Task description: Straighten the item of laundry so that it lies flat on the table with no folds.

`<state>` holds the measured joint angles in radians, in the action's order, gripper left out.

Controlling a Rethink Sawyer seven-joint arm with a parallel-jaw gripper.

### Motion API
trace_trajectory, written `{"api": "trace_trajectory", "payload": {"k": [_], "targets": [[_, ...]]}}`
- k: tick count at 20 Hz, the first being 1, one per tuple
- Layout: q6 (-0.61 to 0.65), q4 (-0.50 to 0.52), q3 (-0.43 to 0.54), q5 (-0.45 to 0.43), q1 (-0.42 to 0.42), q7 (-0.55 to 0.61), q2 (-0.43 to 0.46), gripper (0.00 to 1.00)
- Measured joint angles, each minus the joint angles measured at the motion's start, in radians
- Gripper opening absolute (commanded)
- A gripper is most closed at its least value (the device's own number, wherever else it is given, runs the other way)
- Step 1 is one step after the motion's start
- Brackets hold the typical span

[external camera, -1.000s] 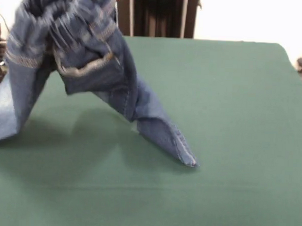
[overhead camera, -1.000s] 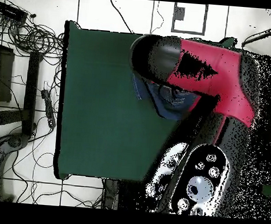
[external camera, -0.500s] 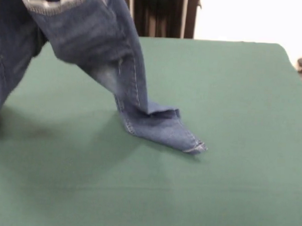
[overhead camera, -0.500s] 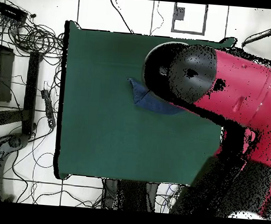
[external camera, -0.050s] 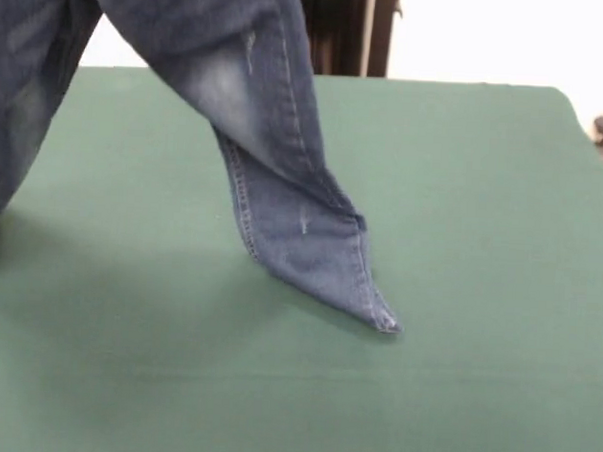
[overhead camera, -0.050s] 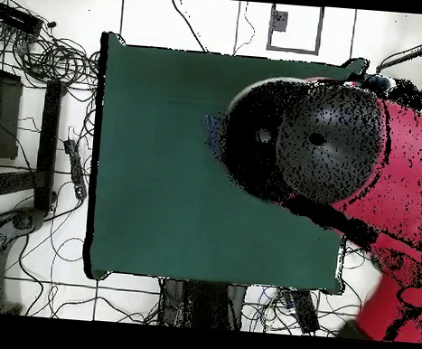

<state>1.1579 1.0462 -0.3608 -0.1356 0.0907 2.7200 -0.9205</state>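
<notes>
jeans (external camera, -0.050s: pixel 274 165): lifted higher than a second ago, only a leg hem touches the tabletop (external camera, -0.050s: pixel 483 194)
tool: hidden, closed on the jeans
task: still unflattened

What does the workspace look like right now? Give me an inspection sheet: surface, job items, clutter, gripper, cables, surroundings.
Surface: the table, covered in dark green cloth, bare around the garment.
Job's things: the jeans hang lifted from above the front view's top edge; one hemmed leg end rests on the cloth, a second leg drapes at the view's left edge. Not flat.
Clutter: nothing seen on the table.
Gripper: not in view; in the overhead view the red and black arm covers that part of the table.
Cables: coils and loose cables on the floor beside the table, none on it.
Surroundings: pale tiled floor, dark stands at the edges.
</notes>
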Motion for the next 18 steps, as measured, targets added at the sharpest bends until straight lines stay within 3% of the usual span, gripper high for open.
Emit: {"api": "trace_trajectory", "payload": {"k": [6,11,18], "targets": [[0.029,0.000,0.012,-0.003,0.075,-0.067,-0.067,0.00],[0.034,0.000,0.013,-0.007,0.187,-0.242,-0.133,0.00],[0.034,0.000,0.013,-0.013,0.255,-0.337,-0.154,0.00]]}}
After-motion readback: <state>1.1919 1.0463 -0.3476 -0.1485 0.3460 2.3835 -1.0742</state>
